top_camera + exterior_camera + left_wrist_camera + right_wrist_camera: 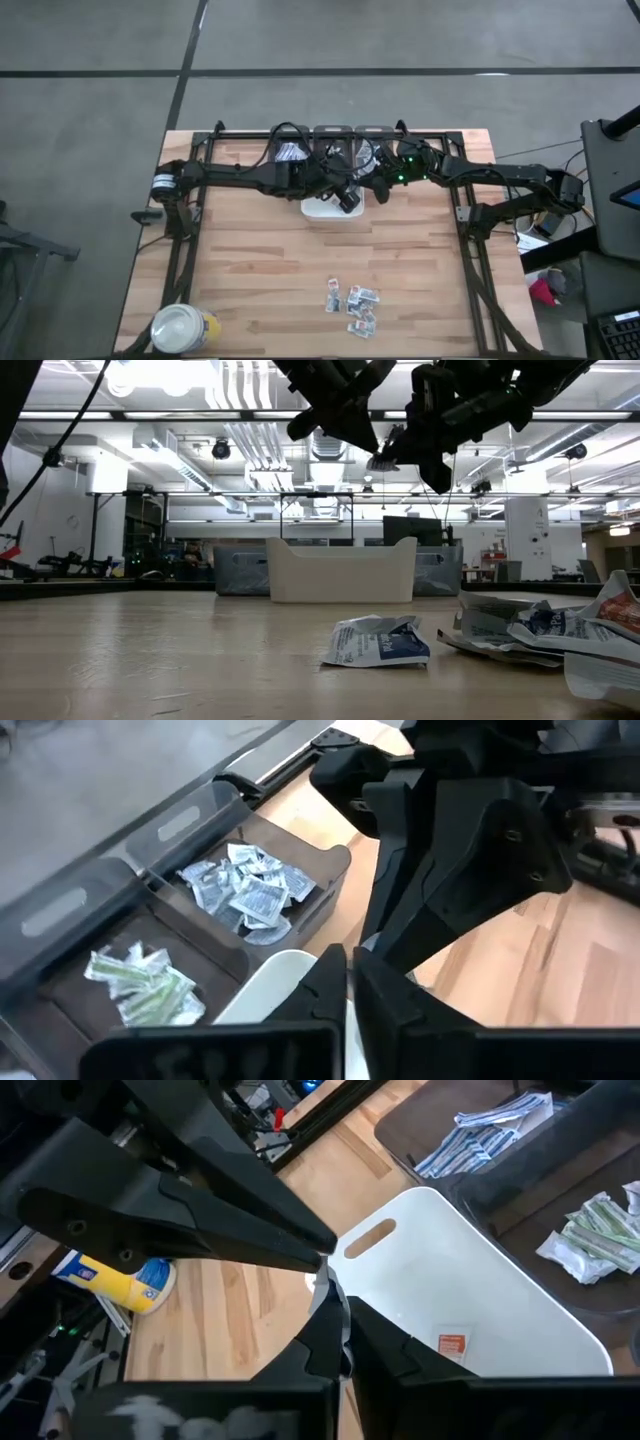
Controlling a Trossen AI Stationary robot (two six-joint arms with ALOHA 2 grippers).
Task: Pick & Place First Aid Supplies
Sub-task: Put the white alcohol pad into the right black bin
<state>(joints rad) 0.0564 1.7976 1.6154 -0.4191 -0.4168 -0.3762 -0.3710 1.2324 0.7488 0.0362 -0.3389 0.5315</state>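
Both end effectors hover together above the white tray. The right end effector has its fingers pressed together on a thin packet; the left end effector looks nearly closed, its fingertips still at the same packet. One packet lies in the tray below them; more packets lie well apart on the tabletop

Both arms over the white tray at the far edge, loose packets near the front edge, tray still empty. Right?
Not quite: the white tray is not empty. The right wrist view shows one small packet with orange print lying inside it. The rest holds: both arms hang over the tray, and loose packets lie near the front edge.
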